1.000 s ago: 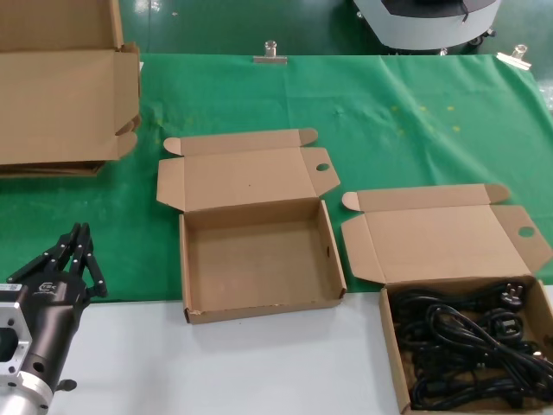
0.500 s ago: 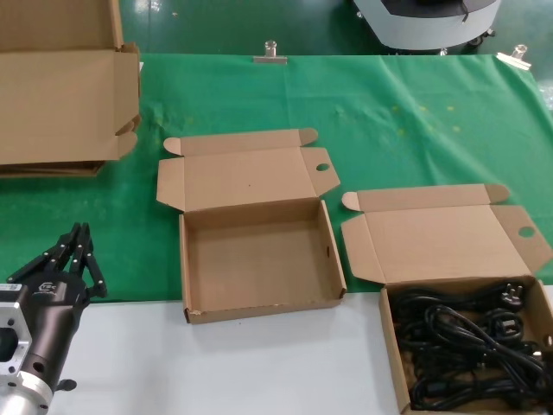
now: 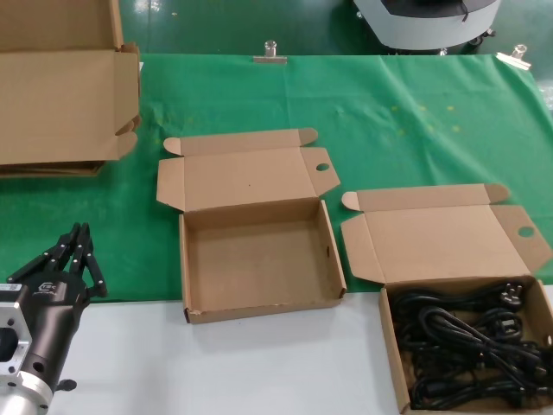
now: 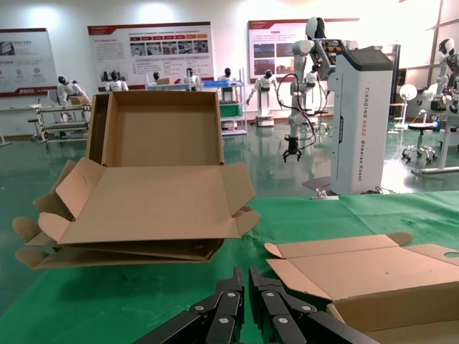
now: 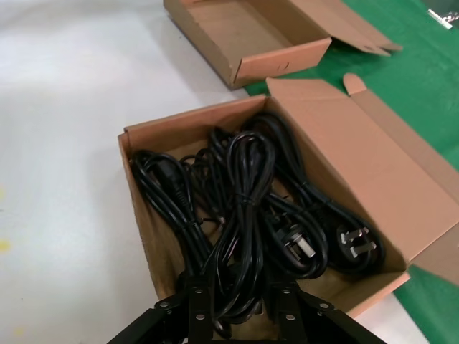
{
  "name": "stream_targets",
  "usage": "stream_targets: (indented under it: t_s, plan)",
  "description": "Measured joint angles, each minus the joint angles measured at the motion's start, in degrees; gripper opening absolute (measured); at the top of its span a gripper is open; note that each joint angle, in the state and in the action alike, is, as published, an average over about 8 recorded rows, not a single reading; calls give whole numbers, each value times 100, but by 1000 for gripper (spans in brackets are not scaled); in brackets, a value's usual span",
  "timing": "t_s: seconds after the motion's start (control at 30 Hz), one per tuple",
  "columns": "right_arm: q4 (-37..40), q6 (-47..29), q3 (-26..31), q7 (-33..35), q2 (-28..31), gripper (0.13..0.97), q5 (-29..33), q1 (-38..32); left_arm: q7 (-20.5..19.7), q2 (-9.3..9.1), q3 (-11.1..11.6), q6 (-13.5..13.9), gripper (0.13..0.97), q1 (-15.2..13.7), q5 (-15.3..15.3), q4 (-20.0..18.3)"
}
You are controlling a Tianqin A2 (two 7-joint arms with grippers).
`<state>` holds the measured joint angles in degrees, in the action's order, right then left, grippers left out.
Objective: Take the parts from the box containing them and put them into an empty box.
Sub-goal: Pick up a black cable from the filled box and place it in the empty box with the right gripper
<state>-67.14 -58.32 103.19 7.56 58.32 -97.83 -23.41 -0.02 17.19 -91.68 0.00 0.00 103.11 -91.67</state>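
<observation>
Nothing on the worktop has shifted since the earlier head frames, except that the black cables look slightly resettled.

Right gripper [image 5: 240, 304]: black fingers apart, hanging just over the right edge of the cable pile, jaws straddling a coiled bundle but not yet clamped on it. It is out of the head view, so it comes in from the near right.

Left gripper [image 3: 76, 251]: fingers together, parked at near left, well apart from both boxes.

Parts [image 5: 251, 208]: bundled black power cables, rubbery and glossy, looped in long coils running left to right, one three-pin plug showing at the far right corner.

Box containing them [image 3: 393, 346]: shallow brown corrugated mailer, near right, lid hinged back with ear flaps and a round hole.

Empty box [image 3: 256, 304]: its twin, bare inside, just to the left and slightly farther. Judged: right arm is far nearer; the carry goes leftward.

Larger cartons [image 3: 60, 104] sit far left on the green cloth [image 3: 415, 112].
</observation>
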Motion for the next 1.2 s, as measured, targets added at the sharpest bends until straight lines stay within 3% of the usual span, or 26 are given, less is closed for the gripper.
stream_targets:
  t_s: [0.3,0.63,1.2]
  plan:
    - [-290,-8,-195,42,87,226,-160,-61,0,0,0,0,172,0,0,0]
    - [-895,96,-345,84,32,218,-262,-336,0,0,0,0,172,0,0,0]
    - [-1315,632,571,259,-1339,211,659,-1372,0,0,0,0,172,0,0,0]
